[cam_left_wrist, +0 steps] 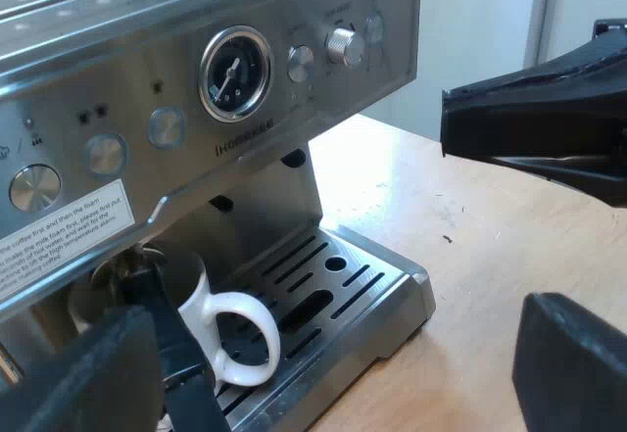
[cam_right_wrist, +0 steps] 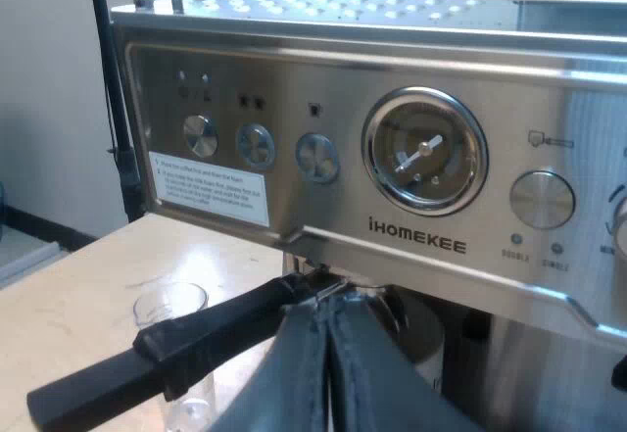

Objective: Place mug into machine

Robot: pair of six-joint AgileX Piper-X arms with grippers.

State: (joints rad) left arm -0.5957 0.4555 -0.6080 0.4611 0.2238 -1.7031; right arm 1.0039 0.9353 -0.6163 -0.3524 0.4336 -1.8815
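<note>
Mug is white and it's already sitting on the slotted drip tray of the espresso machine. It's tucked in under the brew head with its loop handle facing out over the tray. The holder is locked in above it, and its dark handle sticks out in front of the mug and hides part of it. The left gripper hangs near the tray, jaws wide apart with nothing in them, clear of the mug. Higher up on the panel there's the pressure gauge and a row of round buttons. The pale wooden counter runs off past the tray.

Over on the other arm, the right gripper is up close to the machine's front. Its jaws are pressed together and hold nothing, with the tips just below where the holder locks in. The dark handle runs out toward the camera beside them. A clear measuring glass stands on the counter beyond that handle, below the white sticker on the panel.
</note>
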